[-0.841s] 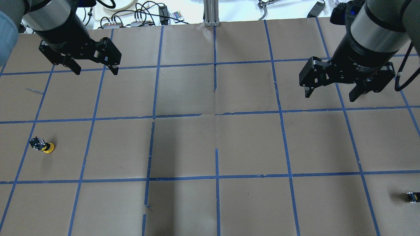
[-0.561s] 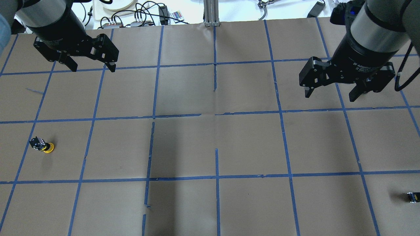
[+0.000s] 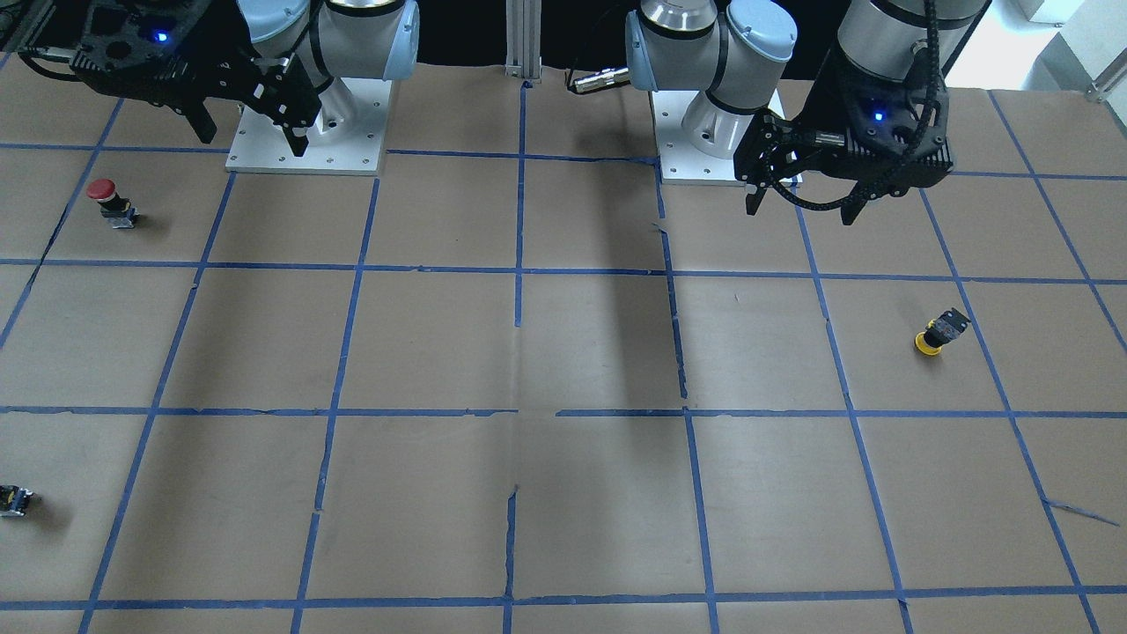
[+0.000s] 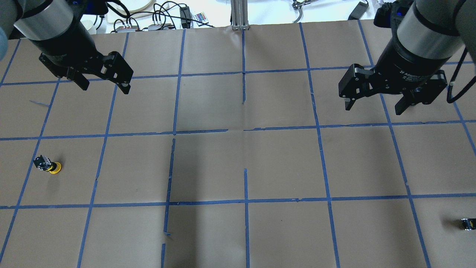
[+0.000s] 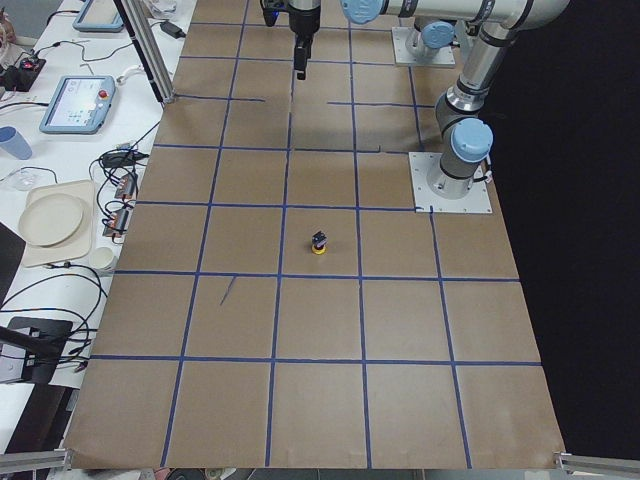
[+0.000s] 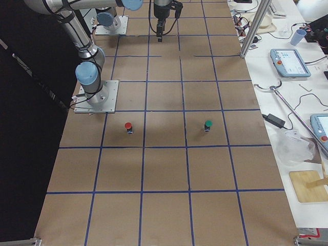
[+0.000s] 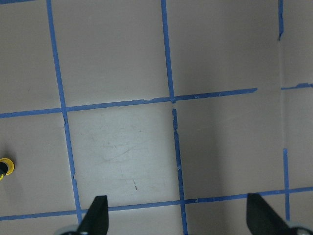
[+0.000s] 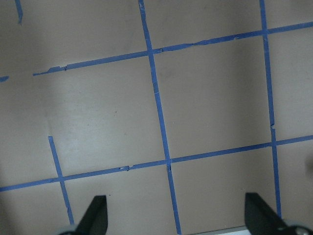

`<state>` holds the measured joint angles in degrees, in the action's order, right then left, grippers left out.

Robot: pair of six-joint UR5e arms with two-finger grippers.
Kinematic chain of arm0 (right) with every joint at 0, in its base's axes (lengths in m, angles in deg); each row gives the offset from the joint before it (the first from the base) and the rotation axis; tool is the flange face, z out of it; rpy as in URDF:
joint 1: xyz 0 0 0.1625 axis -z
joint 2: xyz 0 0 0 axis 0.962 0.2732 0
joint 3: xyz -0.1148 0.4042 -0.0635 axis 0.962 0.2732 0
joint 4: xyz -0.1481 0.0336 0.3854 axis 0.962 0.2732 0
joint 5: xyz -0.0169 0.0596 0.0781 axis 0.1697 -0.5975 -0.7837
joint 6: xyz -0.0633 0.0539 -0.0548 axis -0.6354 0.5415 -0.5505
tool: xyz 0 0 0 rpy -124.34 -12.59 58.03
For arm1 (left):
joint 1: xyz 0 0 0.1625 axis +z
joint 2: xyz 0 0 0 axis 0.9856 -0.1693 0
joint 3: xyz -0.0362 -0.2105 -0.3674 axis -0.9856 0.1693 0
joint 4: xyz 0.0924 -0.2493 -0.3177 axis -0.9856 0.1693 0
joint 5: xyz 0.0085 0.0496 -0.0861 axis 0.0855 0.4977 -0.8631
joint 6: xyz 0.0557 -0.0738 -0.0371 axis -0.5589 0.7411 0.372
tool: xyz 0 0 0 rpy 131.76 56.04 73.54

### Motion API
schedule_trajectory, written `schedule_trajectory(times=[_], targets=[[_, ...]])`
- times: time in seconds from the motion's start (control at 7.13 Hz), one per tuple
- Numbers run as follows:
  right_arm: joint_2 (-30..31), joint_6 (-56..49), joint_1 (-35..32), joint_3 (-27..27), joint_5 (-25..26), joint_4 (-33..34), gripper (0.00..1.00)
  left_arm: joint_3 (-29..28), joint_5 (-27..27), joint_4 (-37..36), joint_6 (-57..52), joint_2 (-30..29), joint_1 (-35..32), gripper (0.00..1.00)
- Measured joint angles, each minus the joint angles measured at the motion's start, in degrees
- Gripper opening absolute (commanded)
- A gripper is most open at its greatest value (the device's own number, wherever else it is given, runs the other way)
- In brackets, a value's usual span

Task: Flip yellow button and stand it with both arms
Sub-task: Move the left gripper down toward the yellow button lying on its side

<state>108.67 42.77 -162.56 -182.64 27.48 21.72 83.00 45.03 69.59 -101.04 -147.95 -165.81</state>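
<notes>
1. Step: approach, nothing grasped yet. The left gripper [image 4: 105,88] is the nearer one to the yellow button [image 4: 49,165]. The next move, as I judge it, is to travel out toward the table's [image 4: 238,163] left end, descend, and close on the black body. A handover to the other arm would then invert it.
2. Yellow button: far left on the table, alone in its grid square and well apart from both grippers. It appears to rest on its yellow cap with the black body on top. The long axis is roughly upright, and the slight lean outward may only be perspective. Its cap just shows at the left edge of the left wrist view [image 7: 6,167].
3. Left gripper: fingers spread wide, holding nothing, hovering above the paper.
4. Right gripper [image 4: 373,109]: also spread wide and holding nothing, far across the table.
5. Far right: small black part [image 4: 467,223], not involved.
</notes>
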Motion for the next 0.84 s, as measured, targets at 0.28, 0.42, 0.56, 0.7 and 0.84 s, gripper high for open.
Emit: schedule_trajectory(times=[0.28, 0.42, 0.56, 0.7, 0.84], targets=[[0.0, 0.0, 0.0, 0.0, 0.1, 0.0, 1.0, 4.8, 3.6, -0.9, -12.1, 0.9, 5.1, 0.95], [0.0, 0.0, 0.0, 0.0, 0.1, -0.1, 1.0, 7.5, 4.0, -2.7, -18.7, 1.0, 9.5, 0.95], [0.0, 0.0, 0.0, 0.0, 0.1, -0.1, 1.0, 10.0, 4.0, -5.4, -25.7, 0.7, 14.6, 0.96], [-0.1, -0.1, 0.0, 0.0, 0.2, -0.1, 1.0, 12.9, 3.9, -10.2, -33.7, 0.2, 20.0, 0.97], [-0.1, -0.1, 0.0, 0.0, 0.2, -0.1, 1.0, 16.3, 3.2, -16.8, -41.8, -0.7, 25.1, 0.98]])
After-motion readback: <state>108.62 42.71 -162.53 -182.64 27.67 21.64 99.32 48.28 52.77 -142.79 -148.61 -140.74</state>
